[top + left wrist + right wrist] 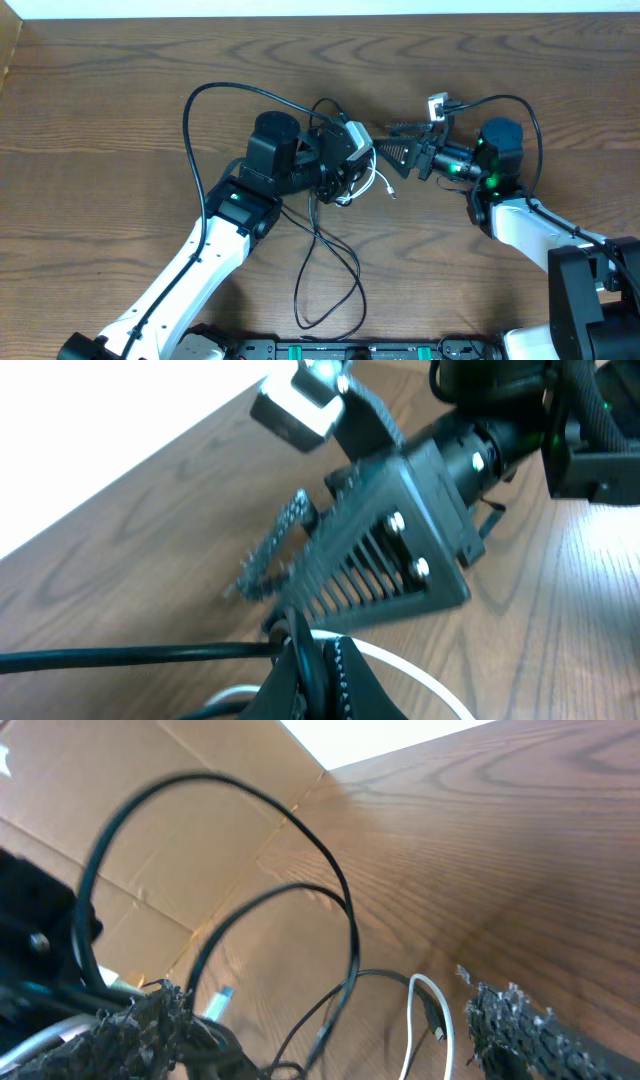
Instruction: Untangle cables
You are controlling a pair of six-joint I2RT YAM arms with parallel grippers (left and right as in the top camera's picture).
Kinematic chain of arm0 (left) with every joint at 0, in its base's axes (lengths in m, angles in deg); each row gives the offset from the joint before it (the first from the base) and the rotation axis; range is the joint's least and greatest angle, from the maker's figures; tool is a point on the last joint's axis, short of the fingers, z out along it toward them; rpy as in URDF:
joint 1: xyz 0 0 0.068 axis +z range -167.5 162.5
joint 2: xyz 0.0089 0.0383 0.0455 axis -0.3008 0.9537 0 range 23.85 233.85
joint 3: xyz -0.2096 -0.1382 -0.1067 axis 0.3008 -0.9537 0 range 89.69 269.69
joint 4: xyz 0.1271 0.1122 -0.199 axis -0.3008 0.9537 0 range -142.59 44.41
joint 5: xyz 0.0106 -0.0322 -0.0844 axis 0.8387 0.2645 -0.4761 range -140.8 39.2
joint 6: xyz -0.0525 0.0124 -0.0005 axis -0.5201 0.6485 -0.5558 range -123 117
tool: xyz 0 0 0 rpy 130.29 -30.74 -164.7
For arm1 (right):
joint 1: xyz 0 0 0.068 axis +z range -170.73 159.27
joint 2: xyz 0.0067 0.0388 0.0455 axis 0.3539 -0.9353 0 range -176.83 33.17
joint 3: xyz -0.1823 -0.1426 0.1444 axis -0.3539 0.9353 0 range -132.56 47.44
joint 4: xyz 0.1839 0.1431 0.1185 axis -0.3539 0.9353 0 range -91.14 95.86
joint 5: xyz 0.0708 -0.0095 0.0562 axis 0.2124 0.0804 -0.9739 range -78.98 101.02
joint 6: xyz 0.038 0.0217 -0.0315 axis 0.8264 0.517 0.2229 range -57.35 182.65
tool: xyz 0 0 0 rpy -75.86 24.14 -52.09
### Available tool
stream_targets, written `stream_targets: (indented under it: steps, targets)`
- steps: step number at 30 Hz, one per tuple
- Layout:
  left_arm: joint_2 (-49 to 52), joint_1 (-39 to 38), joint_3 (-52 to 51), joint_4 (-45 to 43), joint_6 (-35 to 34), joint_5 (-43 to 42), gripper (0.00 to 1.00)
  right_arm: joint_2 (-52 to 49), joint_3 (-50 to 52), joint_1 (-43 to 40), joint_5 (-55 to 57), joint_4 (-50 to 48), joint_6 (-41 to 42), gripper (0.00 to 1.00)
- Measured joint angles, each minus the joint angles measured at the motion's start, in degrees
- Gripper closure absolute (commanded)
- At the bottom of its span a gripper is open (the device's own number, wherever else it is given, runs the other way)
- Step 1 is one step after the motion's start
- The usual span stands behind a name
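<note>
- From overhead, two arms meet mid-table (100, 150), the left claw (352, 178) and the right claw (388, 143) almost nose to nose.
- The cables (318, 232) sit bunched at the left claw, with black loops trailing toward the near edge.
- One white cable (377, 180) curls out just right of the bunch, between the two claws.
- Only this view shows the full trailing loops, plus the thick black lead (190, 110) arcing off the left arm to the far left.
- Left wrist view gives what overhead cannot: the left claw (310, 665) is pinched tight, with a black cable running straight into the closed fingers (345, 680).
- The white cable (410, 663) arcs out just beside them.
- It also looks straight at the right claw (300, 570), whose two ribbed fingers are spread wide with nothing between them.
- Right wrist view agrees: the right claw (320, 1005) gapes, one rough pad (150, 1020) at the left and the other at the right.
- Hanging in that gap, touching neither pad, are black strands and the white cable (428, 985), its small plug end showing.
- Only here do you get the cardboard (150, 840) beyond the table's edge.
- The count: two arms, two claws, one white cable. The black cables are at least two strands, but the knot hides the exact number.
</note>
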Motion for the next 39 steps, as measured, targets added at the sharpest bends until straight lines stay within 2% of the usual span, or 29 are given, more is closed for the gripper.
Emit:
stream_targets:
  steps: [10, 26, 28, 29, 30, 31, 36, 39]
  targets:
    - [0.0, 0.0, -0.1, -5.4, -0.7, 0.0, 0.92, 0.0, 0.0, 2.6, -1.3, -1.8, -7.4, 0.1]
    - [0.1, 0.0, -0.1, -6.1, -5.0, 0.0, 0.92, 0.0, 0.0, 5.5, -2.5, -7.8, -9.1, 0.13]
    - [0.1, 0.0, -0.1, -6.1, -5.4, 0.0, 0.92, 0.0, 0.0, 5.5, -2.5, -8.4, -8.9, 0.19]
    - [0.1, 0.0, -0.1, -6.2, -5.9, -0.1, 0.92, 0.0, 0.0, 5.5, -2.5, -8.9, -8.6, 0.25]
    - [0.1, 0.0, -0.1, -6.2, -6.0, -0.1, 0.92, 0.0, 0.0, 5.5, -2.5, -9.2, -8.6, 0.39]
    - [0.1, 0.0, -0.1, -6.2, -6.3, -0.3, 0.92, 0.0, 0.0, 5.5, -2.5, -9.4, -8.1, 0.62]
    - [0.7, 0.0, -0.1, -5.9, -7.2, -1.9, 0.92, 0.0, 0.0, 6.2, -2.6, -9.0, -7.4, 0.98]
    - [1.0, 0.0, -0.2, -5.6, -7.6, -2.9, 0.92, 0.1, 0.0, 6.3, -2.2, -7.7, -7.1, 0.99]
